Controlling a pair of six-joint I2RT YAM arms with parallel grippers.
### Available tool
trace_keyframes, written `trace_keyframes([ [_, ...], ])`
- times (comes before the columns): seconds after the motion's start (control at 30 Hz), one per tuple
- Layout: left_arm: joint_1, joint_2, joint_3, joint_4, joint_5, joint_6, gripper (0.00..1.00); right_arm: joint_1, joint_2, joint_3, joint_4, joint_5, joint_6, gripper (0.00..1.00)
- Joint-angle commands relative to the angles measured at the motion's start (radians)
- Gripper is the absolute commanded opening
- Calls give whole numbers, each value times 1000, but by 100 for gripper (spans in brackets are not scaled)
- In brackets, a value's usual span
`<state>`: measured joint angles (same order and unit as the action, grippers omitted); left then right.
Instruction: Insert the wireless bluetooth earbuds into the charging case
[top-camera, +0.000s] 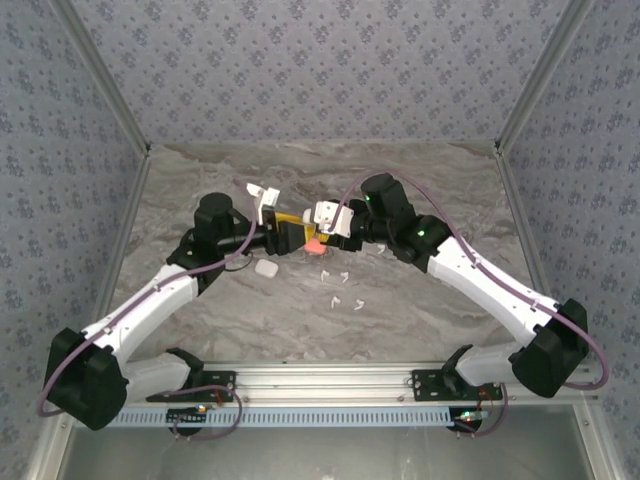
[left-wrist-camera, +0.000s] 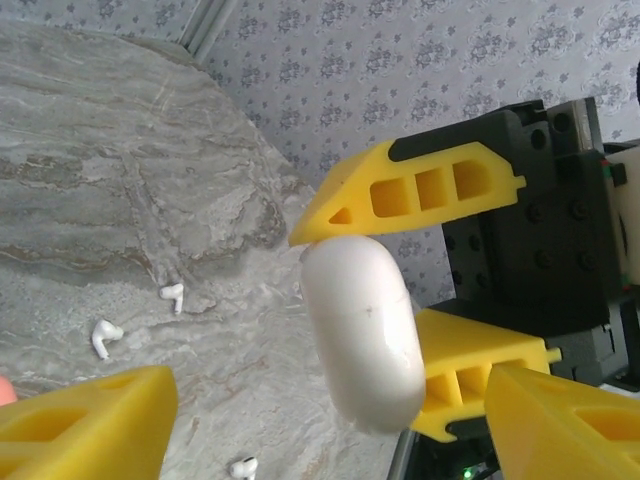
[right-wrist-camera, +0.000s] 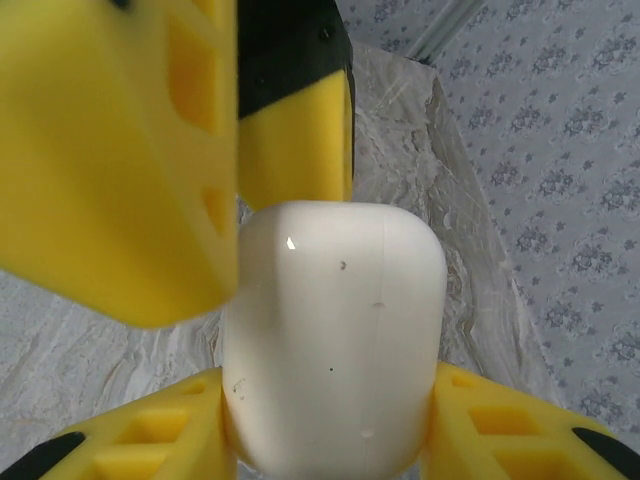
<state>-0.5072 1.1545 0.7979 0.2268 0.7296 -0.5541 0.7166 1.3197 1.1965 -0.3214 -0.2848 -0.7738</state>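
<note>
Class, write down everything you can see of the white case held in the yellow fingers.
The white case is a smooth, glossy, pill-shaped plastic shell with rounded corners, a faint seam and tiny specks. It looks closed. The right gripper clamps it between two yellow fingers above the table; the left gripper's open fingers flank its free end.

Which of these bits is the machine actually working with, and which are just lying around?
In the job: white charging case, gripped by the right end effector; loose earbuds on the table.
Lying about: second white case, untouched.
</note>
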Motion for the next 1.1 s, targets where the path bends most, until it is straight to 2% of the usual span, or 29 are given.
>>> trace_keyframes([
  [0.0, -11, 6, 40, 72, 16, -13, 72, 11, -17, 32, 9, -13, 10, 45],
  [0.3, -25, 12, 35, 66, 14, -7, 47, 18, -3, 40, 19, -9, 39, 45],
  [0.5, -30, 17, 39, 61, 15, -1, 30, 8, 1, 55, 7, -10, 78, 50],
  [0.6, -31, 17, 41, 65, 7, 4, 25, -15, -3, 72, -23, -35, 120, 64],
  [0.67, -33, 18, 43, 73, 2, 17, 22, -43, -16, 77, -52, -89, 156, 80],
  [0.77, -42, 11, 38, 90, -31, 68, 22, -104, -56, 46, -41, -208, 237, 99],
  [0.93, -88, -12, -12, 198, -186, 211, 17, -219, -130, -84, 117, -387, 477, 100],
  [1.07, -102, -3, -22, 301, -199, 289, 15, -259, -146, -154, 290, -460, 670, 100],
])
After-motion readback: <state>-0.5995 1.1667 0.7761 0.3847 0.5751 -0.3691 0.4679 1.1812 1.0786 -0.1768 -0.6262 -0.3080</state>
